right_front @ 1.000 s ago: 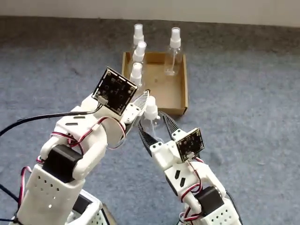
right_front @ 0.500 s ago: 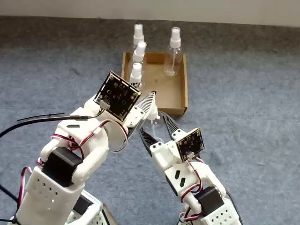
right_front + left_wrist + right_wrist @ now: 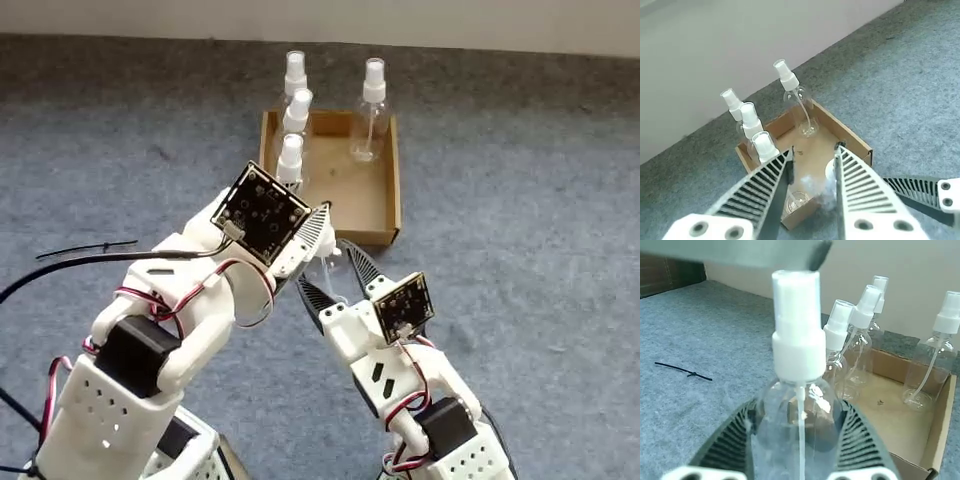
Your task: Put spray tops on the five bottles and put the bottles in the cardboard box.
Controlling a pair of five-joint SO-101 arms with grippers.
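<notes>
I am holding the 5th bottle [image 3: 797,435] upright in the right pincer [image 3: 799,410], which is closing on its clear body just in front of the cardboard box [image 3: 396,180], above the bench [image 3: 520,250]. The spray top [image 3: 796,340] is sitting on its neck, though I am not able to tell whether it is fully seated. The left pincer [image 3: 815,150] is hanging over that top with its fingers parted and nothing in them; the white top is showing in the gap.

I am judging the main risk to be a skewed press. If the left pincer is coming down off-centre, it could tilt the top or twist the slick bottle out of the right grip. Carrying it in is the other worry (the box is getting crowded). The 4 capped bottles [image 3: 368,125] are standing inside, 3 of them close together along 1 wall, so a low swing could be knocking them over.
</notes>
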